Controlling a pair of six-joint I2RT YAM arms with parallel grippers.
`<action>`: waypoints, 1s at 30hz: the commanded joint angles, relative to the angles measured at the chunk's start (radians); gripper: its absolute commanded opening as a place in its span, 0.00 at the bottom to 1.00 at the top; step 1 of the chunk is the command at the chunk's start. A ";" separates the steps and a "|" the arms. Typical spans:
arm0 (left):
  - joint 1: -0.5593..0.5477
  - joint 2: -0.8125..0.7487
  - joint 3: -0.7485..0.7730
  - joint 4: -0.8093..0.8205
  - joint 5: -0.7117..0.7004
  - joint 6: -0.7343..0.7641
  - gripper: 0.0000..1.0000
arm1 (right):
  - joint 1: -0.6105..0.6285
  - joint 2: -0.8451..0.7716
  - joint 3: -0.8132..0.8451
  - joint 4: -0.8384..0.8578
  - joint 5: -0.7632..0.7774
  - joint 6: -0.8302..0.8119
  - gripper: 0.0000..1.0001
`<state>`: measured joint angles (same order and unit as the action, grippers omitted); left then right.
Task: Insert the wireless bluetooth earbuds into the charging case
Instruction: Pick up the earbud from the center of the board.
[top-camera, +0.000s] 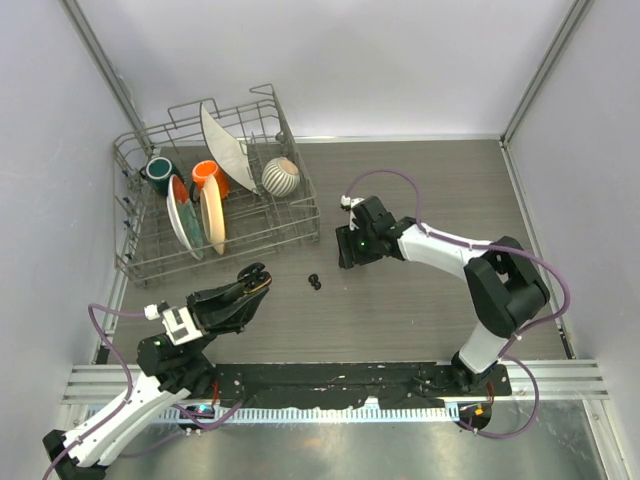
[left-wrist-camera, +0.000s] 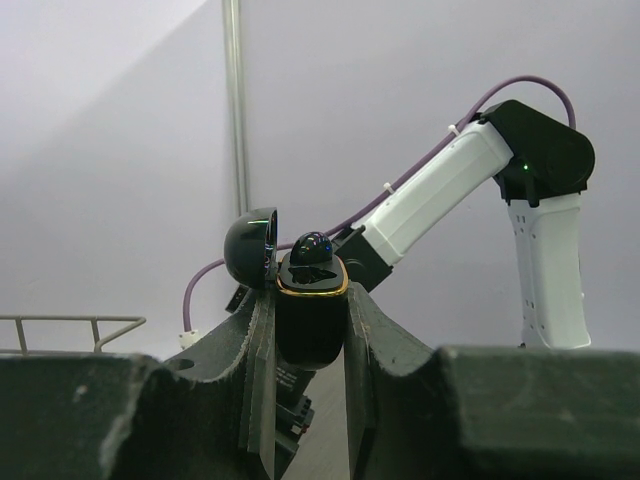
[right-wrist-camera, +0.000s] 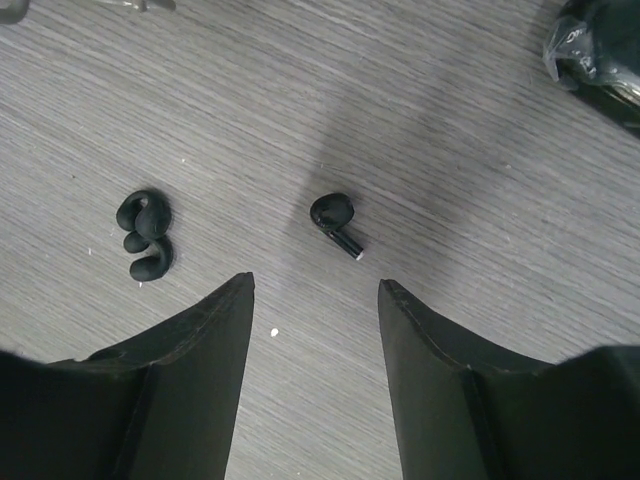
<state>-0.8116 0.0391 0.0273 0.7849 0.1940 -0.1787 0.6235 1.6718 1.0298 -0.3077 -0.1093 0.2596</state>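
Earbud (right-wrist-camera: 334, 218) lies loose on table (right-wrist-camera: 480, 150), just ahead of right gripper (right-wrist-camera: 315, 290), jaws parted, empty. Left gripper (left-wrist-camera: 309, 300) clamps charging case (left-wrist-camera: 311, 335) upright, lid (left-wrist-camera: 250, 246) open; dark dome (left-wrist-camera: 312, 247) on top, probably a second earbud seated.

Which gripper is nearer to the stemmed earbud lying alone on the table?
Right. The right gripper hovers above the earbud, which lies just ahead of its open fingers. The left gripper is farther off, holding the open charging case.
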 joint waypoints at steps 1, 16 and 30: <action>-0.001 -0.010 -0.073 0.005 -0.001 -0.004 0.00 | -0.002 0.041 0.073 0.035 -0.010 -0.019 0.56; -0.001 -0.024 -0.061 -0.026 -0.004 -0.005 0.00 | -0.002 0.143 0.122 0.048 0.034 -0.003 0.43; -0.001 -0.027 -0.058 -0.042 -0.002 -0.004 0.00 | -0.002 0.172 0.124 0.055 0.053 0.010 0.40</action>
<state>-0.8116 0.0219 0.0273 0.7292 0.1940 -0.1795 0.6235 1.8343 1.1206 -0.2794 -0.0765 0.2649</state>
